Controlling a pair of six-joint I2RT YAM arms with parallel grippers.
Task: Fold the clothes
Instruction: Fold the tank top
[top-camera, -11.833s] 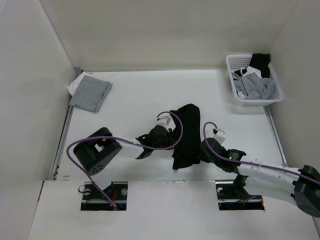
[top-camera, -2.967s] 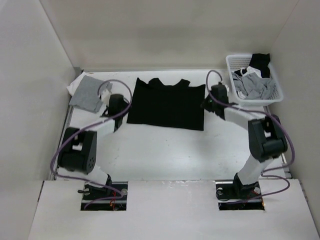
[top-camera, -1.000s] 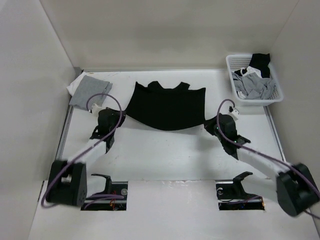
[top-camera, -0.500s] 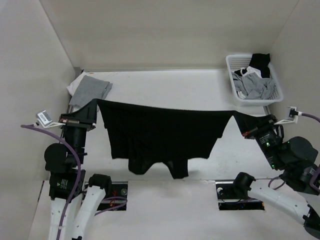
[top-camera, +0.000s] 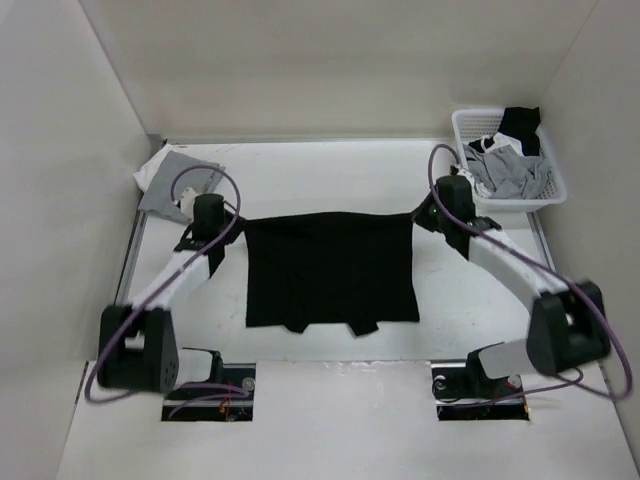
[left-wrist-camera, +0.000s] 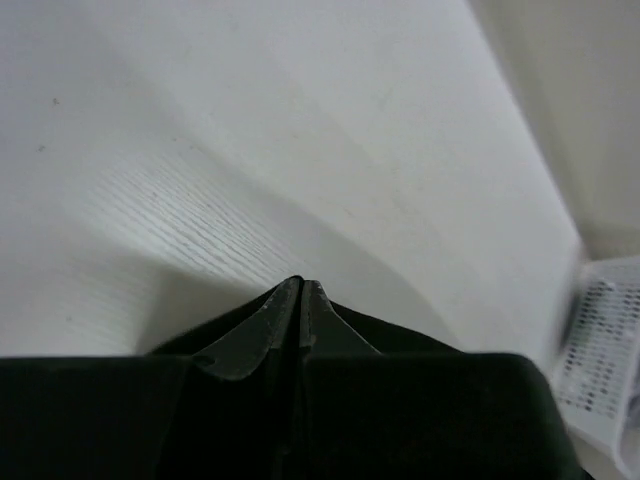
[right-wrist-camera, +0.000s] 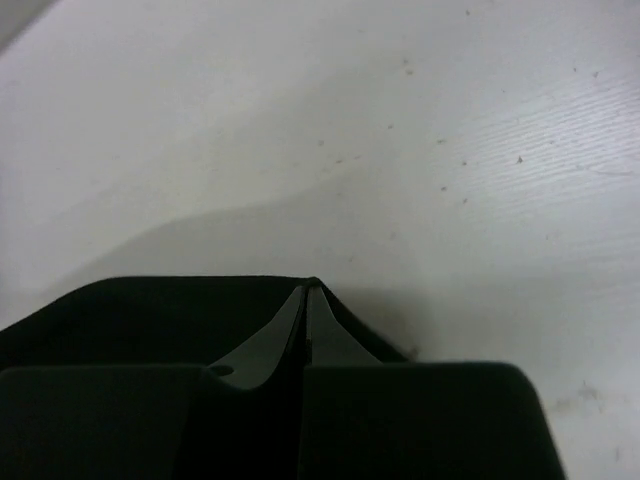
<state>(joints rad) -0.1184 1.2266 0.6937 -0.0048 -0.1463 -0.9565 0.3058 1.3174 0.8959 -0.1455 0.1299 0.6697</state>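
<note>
The clothes (top-camera: 330, 270), a black T-shirt, hang from my two raised grippers over the white table with the shoulder end toward the near edge. The top edge is pulled taut between my two grippers. My left gripper (top-camera: 228, 222) is shut on the top left corner, and my right gripper (top-camera: 418, 214) is shut on the top right corner. In the left wrist view the fingertips (left-wrist-camera: 300, 287) are pressed together with black cloth (left-wrist-camera: 395, 335) around them. The right wrist view shows the same: my gripper (right-wrist-camera: 308, 288) shut, with black fabric (right-wrist-camera: 140, 310) to its left.
A white basket (top-camera: 462, 150) with grey, white and black garments stands at the back right, just beyond the right gripper; it also shows as the basket (left-wrist-camera: 612, 365) in the left wrist view. A folded light-grey cloth (top-camera: 172, 185) lies at the back left. Walls enclose the table.
Half a second ago both arms held the T-shirt high and stretched wide. Now the arms are lower but still above the table, and the T-shirt hangs from the grippers, shoulder end toward the near edge.
</note>
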